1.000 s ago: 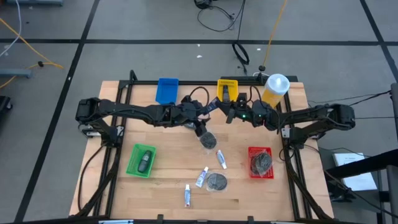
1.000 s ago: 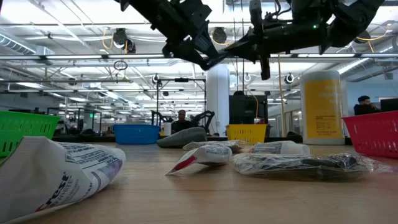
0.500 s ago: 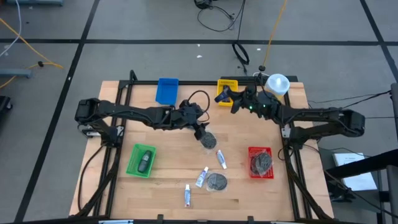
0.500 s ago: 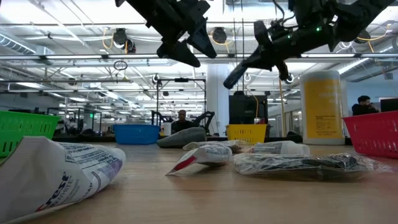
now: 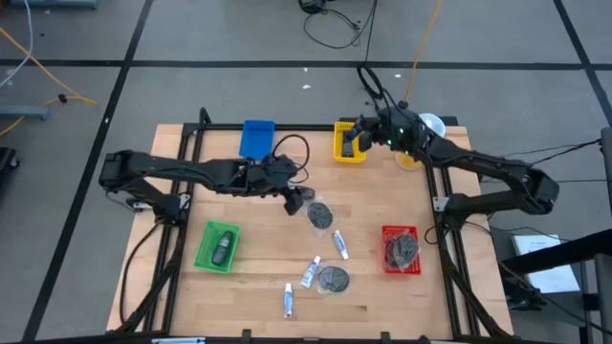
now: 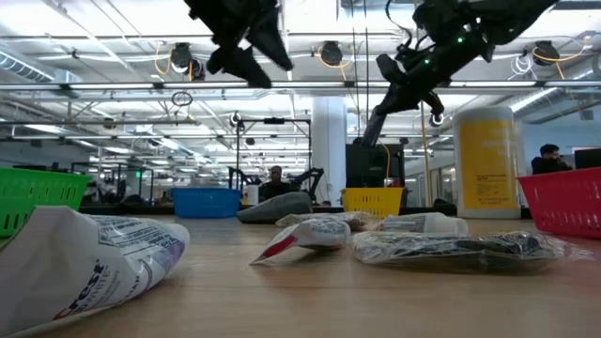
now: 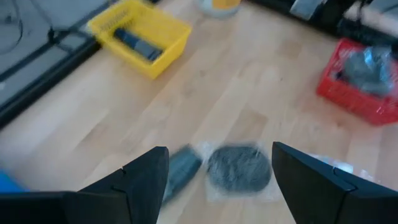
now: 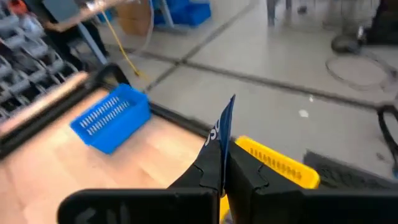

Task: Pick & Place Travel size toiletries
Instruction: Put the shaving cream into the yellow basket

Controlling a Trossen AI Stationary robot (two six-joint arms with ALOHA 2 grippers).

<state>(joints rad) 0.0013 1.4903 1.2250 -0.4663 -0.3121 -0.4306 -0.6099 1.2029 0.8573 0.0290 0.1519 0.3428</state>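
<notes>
Right tool (image 8: 221, 163) pinches flat thin tube (image 8: 225, 127) over yellow slotted tray (image 5: 350, 141); left tool (image 7: 214, 180) wide.

Bare wooden worktop (image 5: 263, 258) lies open between the green plastic tray (image 5: 217, 246) and the scattered white tubes (image 5: 308, 274); the red tray (image 5: 401, 249) blocks the right side.

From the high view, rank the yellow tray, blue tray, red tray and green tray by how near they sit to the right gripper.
1. Yellow tray: directly under the right gripper, back edge.
2. Blue tray: back edge, toward the left arm's side.
3. Red tray: front right.
4. Green tray: front left, farthest.
</notes>
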